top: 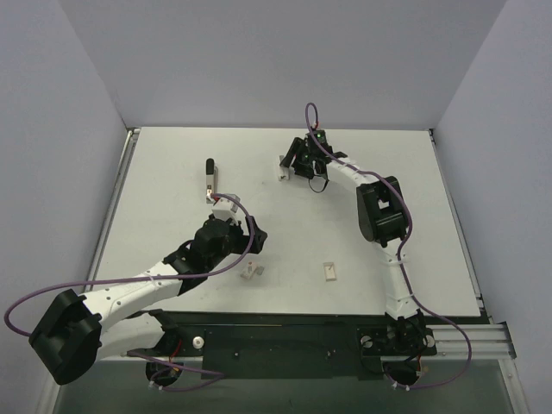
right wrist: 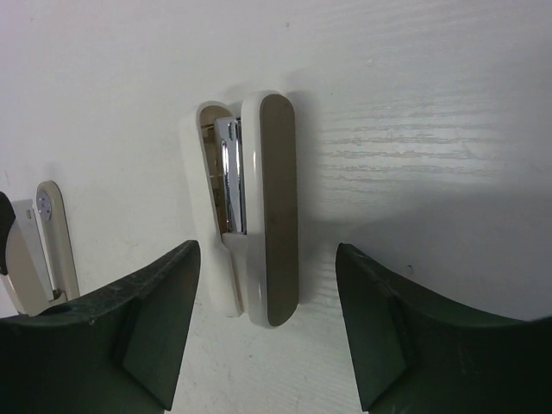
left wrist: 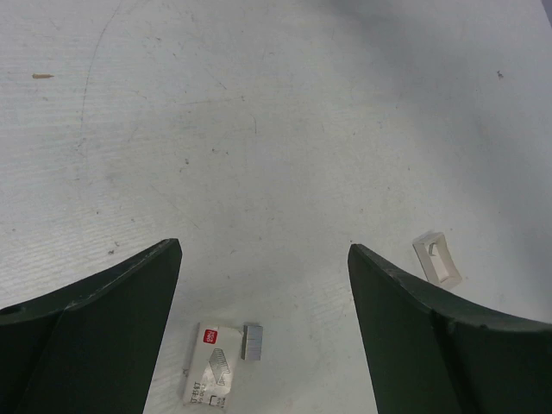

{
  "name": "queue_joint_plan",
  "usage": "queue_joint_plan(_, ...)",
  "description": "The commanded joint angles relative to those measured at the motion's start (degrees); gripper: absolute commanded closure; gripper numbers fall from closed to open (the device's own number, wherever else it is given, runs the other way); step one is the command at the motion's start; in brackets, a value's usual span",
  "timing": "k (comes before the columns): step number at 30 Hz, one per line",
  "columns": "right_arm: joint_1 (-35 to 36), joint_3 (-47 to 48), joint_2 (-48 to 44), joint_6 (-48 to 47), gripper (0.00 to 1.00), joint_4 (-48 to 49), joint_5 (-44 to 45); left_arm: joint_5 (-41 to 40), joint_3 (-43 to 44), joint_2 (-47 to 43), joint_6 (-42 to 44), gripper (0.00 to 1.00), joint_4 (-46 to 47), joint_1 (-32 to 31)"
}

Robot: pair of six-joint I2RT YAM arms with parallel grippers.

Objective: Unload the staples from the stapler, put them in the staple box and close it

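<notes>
While the right gripper [right wrist: 267, 250] hung open over the white stapler [right wrist: 278, 207] lying sideways, the left gripper [left wrist: 264, 247] gaped above a staple strip [left wrist: 254, 341] and staple box [left wrist: 211, 367].

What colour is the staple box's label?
Red, on the small white cardboard staple box; left wrist view.

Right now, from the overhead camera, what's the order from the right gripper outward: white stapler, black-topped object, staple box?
1. White stapler, just left of the right gripper.
2. Black-topped object, left of centre.
3. Staple box, well back toward the robot, left of centre.
</notes>
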Motion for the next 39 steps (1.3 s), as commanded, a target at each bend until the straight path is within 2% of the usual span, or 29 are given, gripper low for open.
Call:
queue_joint_plan(1,-0.1,3.1,1.1,1.5,0.42,-4.7,3.6,0.1,1.5,1.0,1.4,0.11,1.0,-0.3)
queue_joint_plan(18,0.7,10.2,4.7,-0.1,0.58,-9.9,7.6,0.5,0.9,3.4,1.2,0.11,2.9,-0.3)
queue_joint_plan(26,1.5,11.9,5.4,-0.9,0.74,-11.4,7.5,0.6,0.7,3.6,0.9,0.11,3.0,-0.3)
queue_joint_plan(32,2.1,12.6,5.4,-2.2,0.98,-13.2,8.0,0.9,0.6,3.5,0.6,0.11,3.0,-0.4)
queue_joint_plan(39,2.3,12.2,4.5,-2.6,1.00,-15.4,7.2,1.5,0.3,1.3,-0.1,0.11,2.3,-0.3)
